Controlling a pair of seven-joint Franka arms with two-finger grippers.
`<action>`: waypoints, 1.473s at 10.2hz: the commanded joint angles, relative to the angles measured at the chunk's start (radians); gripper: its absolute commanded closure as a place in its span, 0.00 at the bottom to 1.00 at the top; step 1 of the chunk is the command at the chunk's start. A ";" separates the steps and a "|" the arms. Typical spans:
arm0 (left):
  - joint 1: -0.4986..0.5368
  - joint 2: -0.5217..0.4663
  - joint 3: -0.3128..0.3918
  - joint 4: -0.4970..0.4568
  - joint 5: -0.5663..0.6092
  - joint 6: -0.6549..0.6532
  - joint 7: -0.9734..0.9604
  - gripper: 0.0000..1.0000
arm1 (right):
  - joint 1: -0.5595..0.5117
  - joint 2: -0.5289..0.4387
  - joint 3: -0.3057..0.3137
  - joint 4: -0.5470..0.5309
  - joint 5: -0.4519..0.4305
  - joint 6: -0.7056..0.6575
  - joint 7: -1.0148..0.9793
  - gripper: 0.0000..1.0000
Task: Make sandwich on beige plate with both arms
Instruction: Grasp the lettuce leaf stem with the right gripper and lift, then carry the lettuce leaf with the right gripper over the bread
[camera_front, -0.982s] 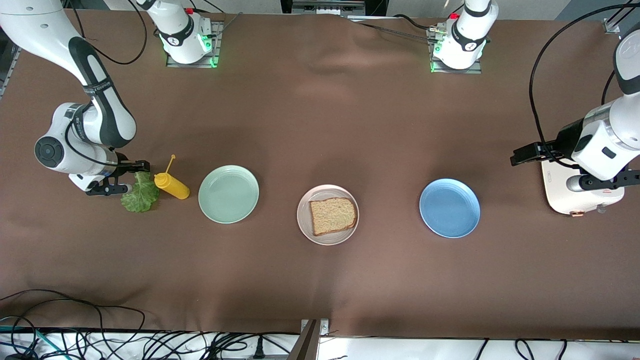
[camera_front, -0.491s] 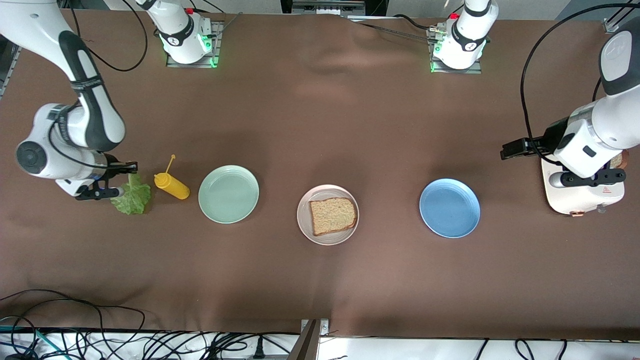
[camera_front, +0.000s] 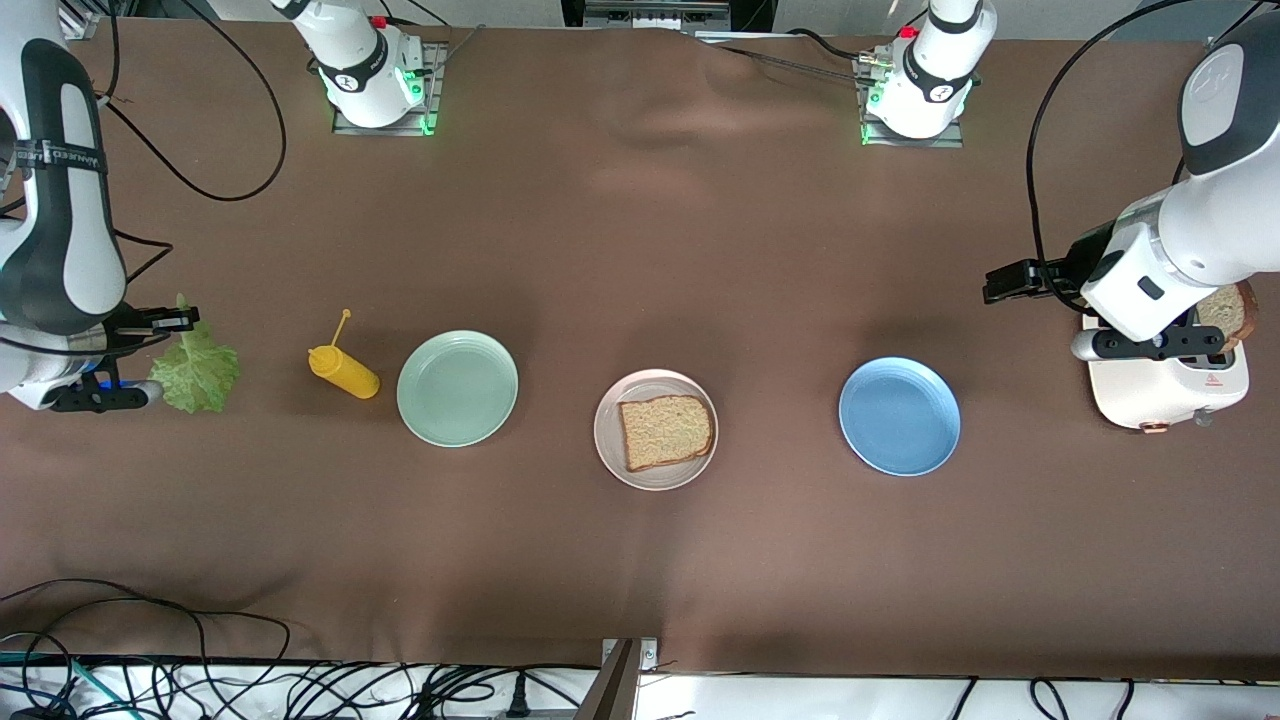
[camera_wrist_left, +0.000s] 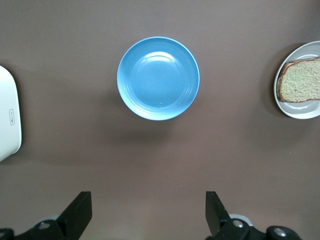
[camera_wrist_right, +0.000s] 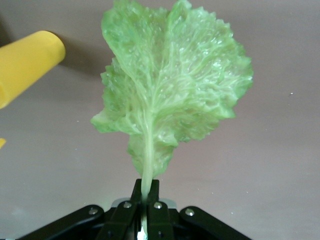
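Front view: the beige plate (camera_front: 655, 430) sits mid-table, slightly toward the edge nearest the camera, with one bread slice (camera_front: 666, 431) lying flat on it, so the sandwich looks only begun. A mint green plate (camera_front: 457, 387) stands beside it toward the right arm's end, a blue plate (camera_front: 899, 416) toward the left arm's end. A yellow squeeze bottle (camera_front: 343, 370) lies on its side beside the green plate. The right gripper (camera_front: 130, 355) hangs at the right arm's end of the table with a lettuce leaf (camera_front: 198, 371) dangling from it, probably the filling meant for the bread. At the left arm's end stands a white toaster (camera_front: 1165, 390); a second bread slice (camera_front: 1228, 312) peeks out from it, partly hidden by the left arm. The left gripper (camera_front: 1012, 282) hovers over bare cloth near the toaster.

Left wrist view: the left gripper (camera_wrist_left: 147, 217) looks straight down, its fingers (camera_wrist_left: 79, 212) spread wide with nothing between them. Below lie the blue plate (camera_wrist_left: 158, 78), the toaster's edge (camera_wrist_left: 9, 117) and the beige plate's rim (camera_wrist_left: 300, 111).

Right wrist view: the right gripper (camera_wrist_right: 146, 197) is clamped on the leaf's pale stem, so the ruffled blade of the lettuce leaf (camera_wrist_right: 172, 85) hangs free and can be laid flat. The bottle (camera_wrist_right: 27, 65) lies just beside.
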 joint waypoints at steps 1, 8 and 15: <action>0.014 -0.024 -0.003 -0.023 0.024 -0.027 0.013 0.00 | 0.026 0.004 0.040 0.095 0.004 -0.050 0.002 1.00; 0.014 -0.023 -0.001 -0.023 0.024 -0.032 0.014 0.00 | 0.050 -0.070 0.411 0.136 -0.005 -0.039 0.236 1.00; 0.035 -0.023 -0.003 -0.020 0.022 -0.044 0.014 0.00 | 0.278 -0.167 0.450 -0.187 0.004 0.420 0.468 1.00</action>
